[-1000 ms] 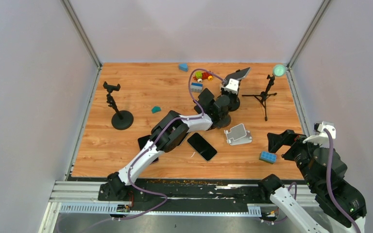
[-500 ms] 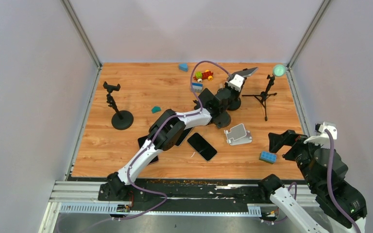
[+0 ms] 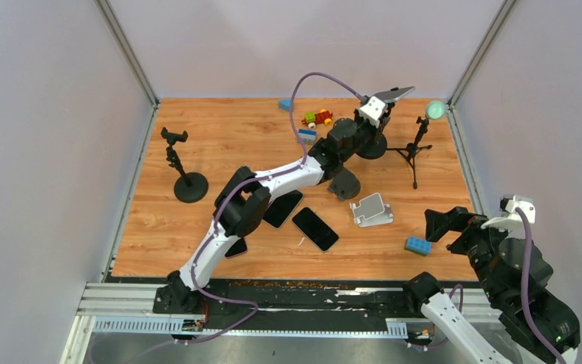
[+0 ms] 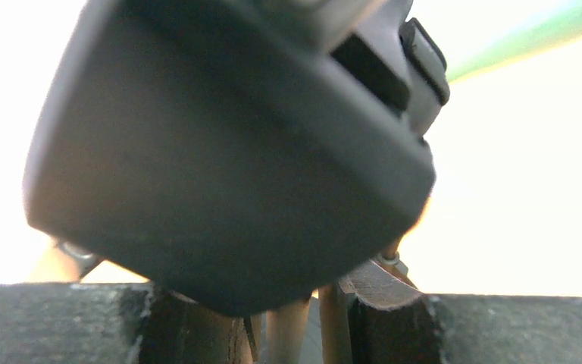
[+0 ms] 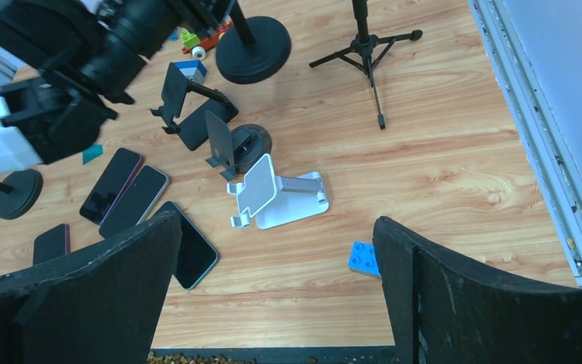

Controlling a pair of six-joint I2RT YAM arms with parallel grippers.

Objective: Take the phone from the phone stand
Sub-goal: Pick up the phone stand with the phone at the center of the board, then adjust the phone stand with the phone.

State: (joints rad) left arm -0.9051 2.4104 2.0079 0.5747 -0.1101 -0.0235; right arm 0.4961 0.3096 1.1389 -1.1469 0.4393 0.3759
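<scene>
The phone, a dark grey slab, is tilted in the air at the back right of the table. My left gripper is shut on the phone stand's post, above its round black base. In the left wrist view a dark bulk fills the picture just above the fingers. The stand's clamp still holds the phone. My right gripper hangs open near the table's front right, holding nothing.
Several phones lie flat mid-table beside a white folding stand and a small black stand. A tripod stands at the back right, another clamp stand at the left. A blue brick lies under the right gripper. Toys sit at the back.
The left arm has stretched further back and to the right, carrying the phone upward and rightward. The right gripper has drifted slightly right and stayed open.
</scene>
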